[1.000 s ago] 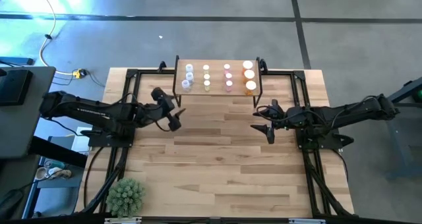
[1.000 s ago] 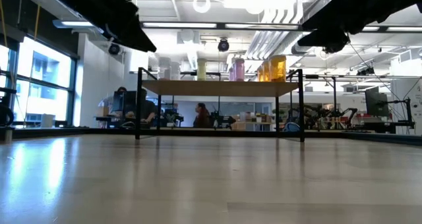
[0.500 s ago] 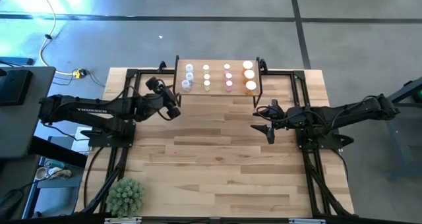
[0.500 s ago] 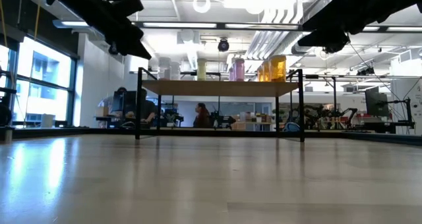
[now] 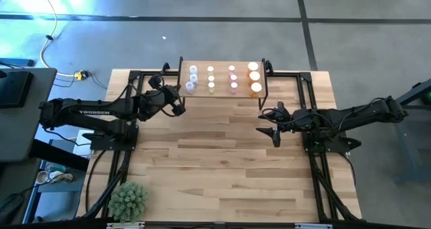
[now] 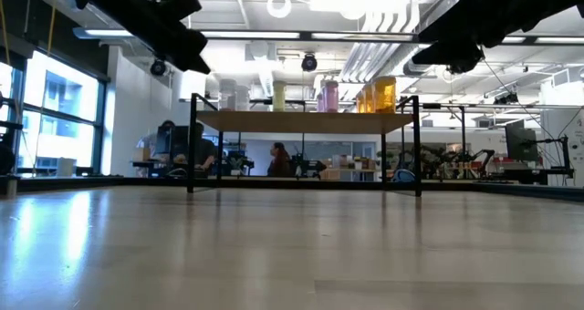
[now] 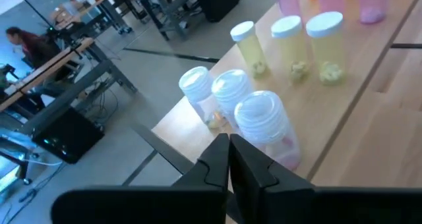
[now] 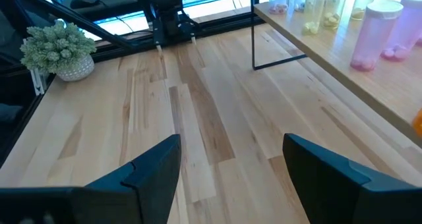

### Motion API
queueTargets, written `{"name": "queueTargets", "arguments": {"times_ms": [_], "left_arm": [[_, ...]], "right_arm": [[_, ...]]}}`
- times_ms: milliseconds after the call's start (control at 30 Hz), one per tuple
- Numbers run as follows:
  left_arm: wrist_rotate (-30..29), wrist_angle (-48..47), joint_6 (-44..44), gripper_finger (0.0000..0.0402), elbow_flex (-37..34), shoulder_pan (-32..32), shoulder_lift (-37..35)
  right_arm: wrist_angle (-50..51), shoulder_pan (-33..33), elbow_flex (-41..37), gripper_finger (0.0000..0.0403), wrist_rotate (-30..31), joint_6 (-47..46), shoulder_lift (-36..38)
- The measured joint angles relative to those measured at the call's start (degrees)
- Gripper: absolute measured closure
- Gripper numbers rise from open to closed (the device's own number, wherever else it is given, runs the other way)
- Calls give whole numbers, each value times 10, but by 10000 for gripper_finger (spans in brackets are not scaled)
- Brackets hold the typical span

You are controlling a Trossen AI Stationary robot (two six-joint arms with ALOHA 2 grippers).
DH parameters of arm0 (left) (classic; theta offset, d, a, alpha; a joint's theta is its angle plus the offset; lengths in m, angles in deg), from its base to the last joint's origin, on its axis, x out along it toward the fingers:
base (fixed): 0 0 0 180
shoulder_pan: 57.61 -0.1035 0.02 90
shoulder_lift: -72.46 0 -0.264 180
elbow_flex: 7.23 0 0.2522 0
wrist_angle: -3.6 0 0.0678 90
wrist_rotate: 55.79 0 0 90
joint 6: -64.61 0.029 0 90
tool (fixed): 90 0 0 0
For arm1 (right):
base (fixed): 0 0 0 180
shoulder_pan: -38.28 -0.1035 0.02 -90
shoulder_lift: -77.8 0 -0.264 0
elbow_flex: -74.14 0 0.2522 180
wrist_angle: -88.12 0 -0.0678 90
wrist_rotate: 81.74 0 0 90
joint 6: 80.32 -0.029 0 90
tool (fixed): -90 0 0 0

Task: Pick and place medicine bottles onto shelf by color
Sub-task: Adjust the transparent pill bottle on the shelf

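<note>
The shelf (image 5: 221, 77) stands at the table's far edge on thin black legs. The medicine bottles stand upright on its top in colour columns: bluish-clear (image 5: 192, 79), yellow (image 5: 211, 78), pink (image 5: 233, 79) and larger orange (image 5: 254, 79). My left gripper (image 5: 180, 110) hovers shut and empty just near of the shelf's left end. Its wrist view shows the shut fingertips (image 7: 228, 159) short of the nearest bluish-clear bottle (image 7: 267, 125). My right gripper (image 5: 274, 136) hangs open and empty over the table, near of the shelf's right end.
A small potted plant (image 5: 128, 201) sits at the table's near left corner. Black arm frames (image 5: 131, 114) run along both sides of the table. Bare wood (image 5: 222, 161) lies between the arms. People sit at desks (image 6: 182, 150) in the room beyond.
My left gripper has swung toward the table's far edge, up to the shelf's left end, turning a little as it went, and its fingers have drawn together. My right arm and the bottles have kept still.
</note>
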Motion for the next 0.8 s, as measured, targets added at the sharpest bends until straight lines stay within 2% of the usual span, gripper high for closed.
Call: {"name": "queueTargets", "arguments": {"times_ms": [167,433,600,800], "left_arm": [[18,0,-37,396,0,-9,0],[30,9,-164,401,2,-21,0],[41,-64,-187,401,83,-60,0],[147,-179,-270,401,165,-111,24]], "right_arm": [[0,0,0,146,0,0,0],[0,0,0,146,0,-1,0],[0,0,0,146,0,-1,0],[2,0,0,146,0,-1,0]]}}
